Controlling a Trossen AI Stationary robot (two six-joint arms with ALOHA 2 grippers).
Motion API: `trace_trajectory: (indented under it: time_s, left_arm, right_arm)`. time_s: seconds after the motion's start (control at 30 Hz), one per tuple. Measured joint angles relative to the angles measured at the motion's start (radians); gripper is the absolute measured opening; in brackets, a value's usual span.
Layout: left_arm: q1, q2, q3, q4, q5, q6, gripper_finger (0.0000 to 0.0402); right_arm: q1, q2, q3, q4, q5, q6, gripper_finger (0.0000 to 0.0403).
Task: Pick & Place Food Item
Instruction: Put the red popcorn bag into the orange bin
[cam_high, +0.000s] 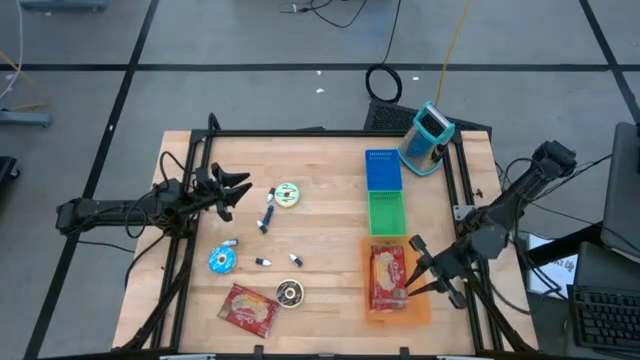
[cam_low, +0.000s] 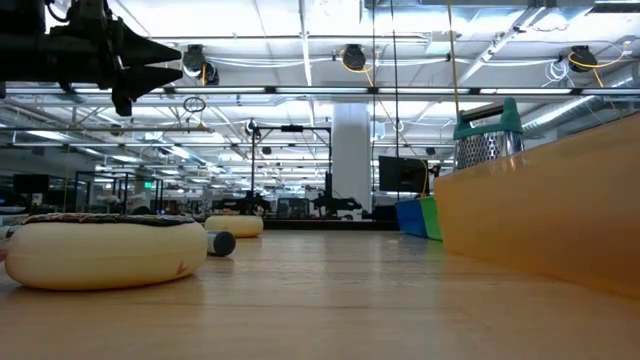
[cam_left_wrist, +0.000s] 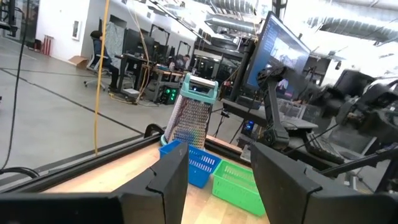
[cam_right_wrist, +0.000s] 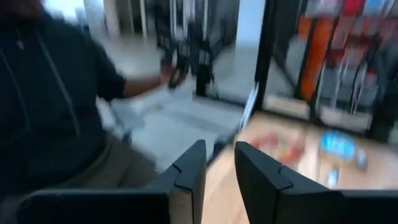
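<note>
The red food packet (cam_high: 387, 277) lies in the orange tray (cam_high: 420, 312) at the bench's right edge, the right gripper (cam_high: 416, 272) beside it, jaws narrowly apart and empty, the left gripper (cam_high: 234, 190) open near the left edge.

Even, bright light is falling from above on the desk (cam_high: 320, 200) in the high view, and the things on it are casting only short, soft shadows. In the low view the ceiling lamps (cam_low: 352, 56) are glaring white, while the round cream object (cam_low: 108, 250) close to the lens is looking soft and out of focus. The right wrist view is smearing strongly, so the person in dark clothes (cam_right_wrist: 56, 93) is showing blurred edges but the fingers (cam_right_wrist: 186, 180) are sharp, whereas the left wrist view is staying sharp with a lamp-lit room behind.
</note>
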Motion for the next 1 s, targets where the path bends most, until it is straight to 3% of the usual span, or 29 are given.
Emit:
trace_trajectory:
  time_s: [0.2, 0.43, 0.5, 0.6, 0.67, 0.8, 0.9, 1.0]
  left_arm:
    - [0.000, 0.000, 0.000, 0.051, 0.000, -0.226, 0.0175]
    - [0.000, 0.000, 0.000, 0.041, -0.025, -0.288, 0.0175]
    - [0.000, 0.002, 0.000, 0.040, 0.086, -0.302, 0.0175]
    - [-0.028, 0.054, 0.000, 0.082, 0.386, -0.304, 0.0175]
    - [-0.098, 0.114, 0.000, 0.157, 0.459, -0.297, 0.0175]
    - [-0.308, 0.268, 0.074, 0.155, 0.324, -0.125, 0.0175]
    - [-0.442, 0.399, 0.216, -0.021, 0.254, -0.063, 0.0175]
    - [-0.542, 0.542, 0.403, -0.287, 0.156, -0.151, 0.0175]
  right_arm:
    - [-0.062, 0.000, -0.230, 0.471, 0.001, -0.025, 0.0073]
    - [-0.132, 0.000, -0.304, 0.583, 0.007, -0.033, 0.0073]
    - [-0.153, 0.000, -0.304, 0.589, 0.006, -0.050, 0.0073]
    - [-0.180, -0.007, -0.304, 0.589, 0.002, -0.072, 0.0073]
    - [-0.194, -0.014, -0.304, 0.589, 0.001, -0.074, 0.0073]
    - [-0.216, -0.020, -0.304, 0.580, 0.001, -0.093, 0.0073]
    - [-0.227, -0.020, -0.304, 0.576, 0.001, -0.101, 0.0073]
    - [-0.241, -0.020, -0.304, 0.572, 0.000, -0.112, 0.0073]
